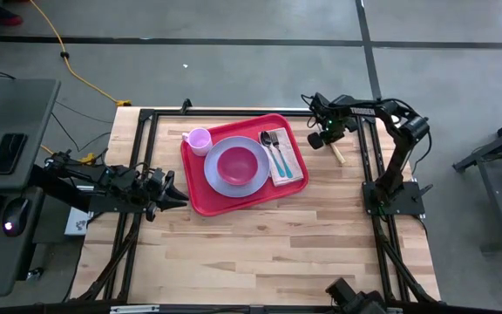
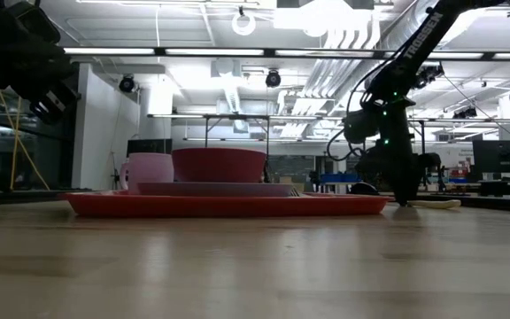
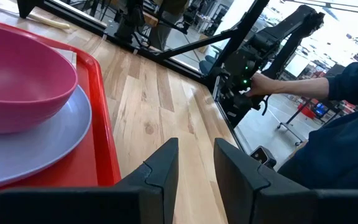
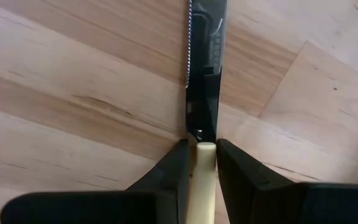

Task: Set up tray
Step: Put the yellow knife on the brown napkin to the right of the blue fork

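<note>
the table (image 1: pixel 260 244) is carrying the tray (image 1: pixel 200 199) at its middle, already loaded. the right claw (image 4: pixel 199 163) is reaching down beside it, fingers closing on the knife (image 4: pixel 202 74) at its pale handle; gripped this narrowly, it may twist or slip. the left claw (image 3: pixel 194 163) is idling part-open, empty, near the tray's edge.

The wooden table (image 1: pixel 260 244) carries the tray (image 1: pixel 200 197) and a knife (image 1: pixel 337 154).
</note>
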